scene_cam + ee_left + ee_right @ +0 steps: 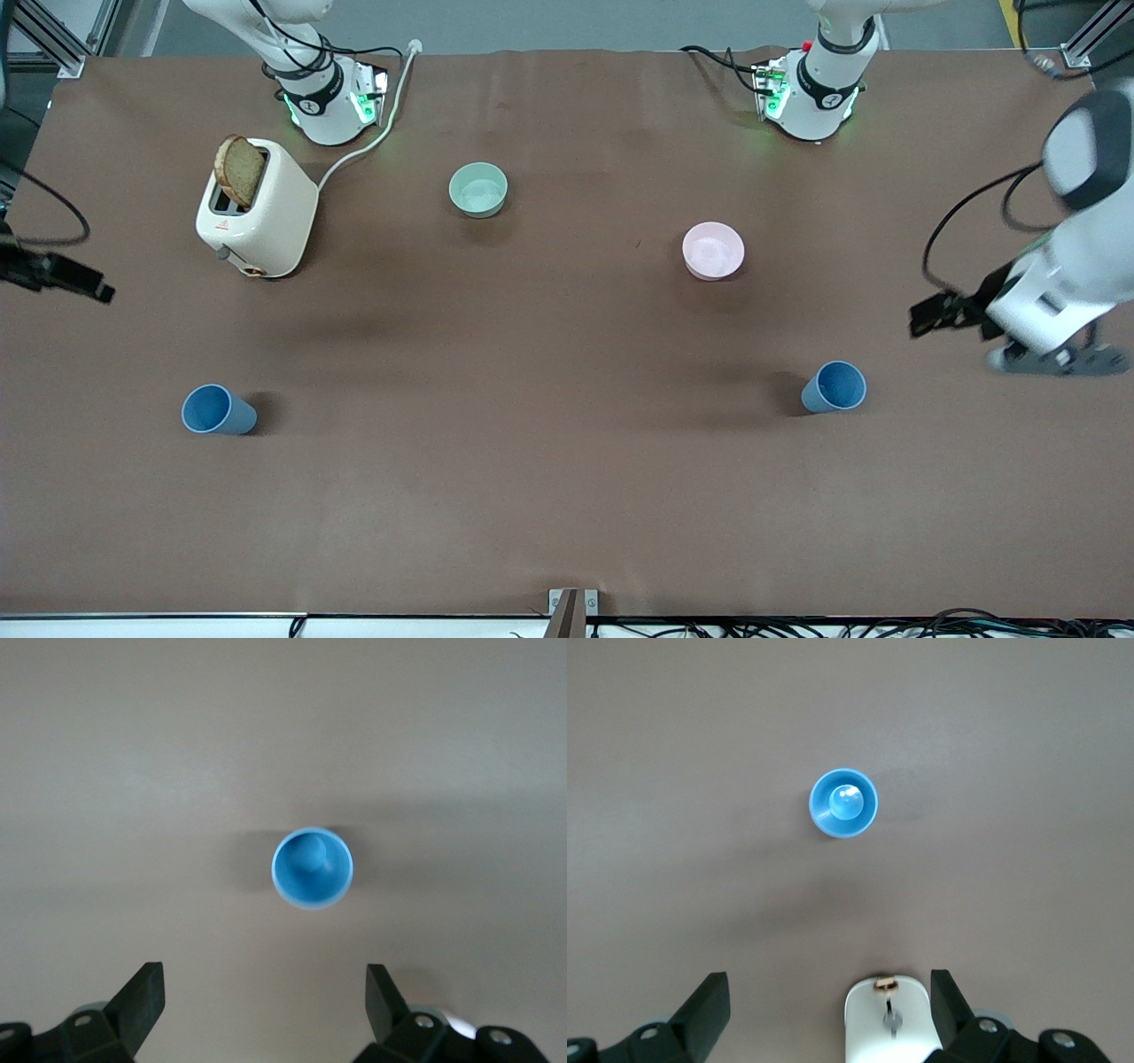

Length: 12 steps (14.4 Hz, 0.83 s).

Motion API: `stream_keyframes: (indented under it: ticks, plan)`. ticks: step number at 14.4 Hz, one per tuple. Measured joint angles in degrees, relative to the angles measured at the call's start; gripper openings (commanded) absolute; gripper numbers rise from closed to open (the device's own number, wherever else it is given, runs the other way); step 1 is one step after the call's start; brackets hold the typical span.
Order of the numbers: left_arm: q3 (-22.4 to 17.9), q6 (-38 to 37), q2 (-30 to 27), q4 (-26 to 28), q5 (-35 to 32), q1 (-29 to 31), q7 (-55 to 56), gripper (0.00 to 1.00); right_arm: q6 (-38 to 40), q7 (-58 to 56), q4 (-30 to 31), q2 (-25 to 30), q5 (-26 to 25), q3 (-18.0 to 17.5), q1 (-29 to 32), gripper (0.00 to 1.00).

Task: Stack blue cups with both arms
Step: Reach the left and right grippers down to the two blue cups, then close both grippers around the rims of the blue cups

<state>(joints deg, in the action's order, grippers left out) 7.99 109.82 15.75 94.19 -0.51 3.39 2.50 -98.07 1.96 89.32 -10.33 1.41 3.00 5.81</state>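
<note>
Standing near the front camera are the two blue cups, both upright and well apart. One blue cup [218,410] is toward the right arm's end of the table. The other blue cup [834,387] is toward the left arm's end. Nothing is stacked yet, so the whole job is still to do: each arm must pick up or steady a cup, and one cup must go into the other.

The left gripper [939,313] hangs in the air at the left arm's end of the table, still well above its cup. Its fingers [142,997] are spread wide with nothing between them. The right gripper [84,285] hangs at the right arm's end of the table. Its fingers [707,1001] are spread wide too, and hold nothing.

Farther from the camera sit a pink bowl [713,251] and a green bowl [478,190]. A toaster [257,209] with bread [240,171] in it stands toward the right arm's end.
</note>
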Motion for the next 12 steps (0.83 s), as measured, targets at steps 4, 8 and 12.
stream_keyframes:
  ticks: [4,8,12]
  plan:
    - [-0.01,8.78,9.04,2.51,0.00,0.01,1.08,0.88,-12.62,-0.50,1.17,-11.21,-0.01,0.00,0.69,1.00]
    - [-0.02,10.01,14.14,2.53,-0.86,0.07,1.10,0.64,-21.54,-2.91,1.39,-19.28,-0.03,0.00,0.80,1.00]
    - [-0.02,10.24,16.40,2.53,-1.25,0.07,1.10,0.19,-26.26,-6.65,2.34,-23.37,-0.03,0.04,2.04,1.00]
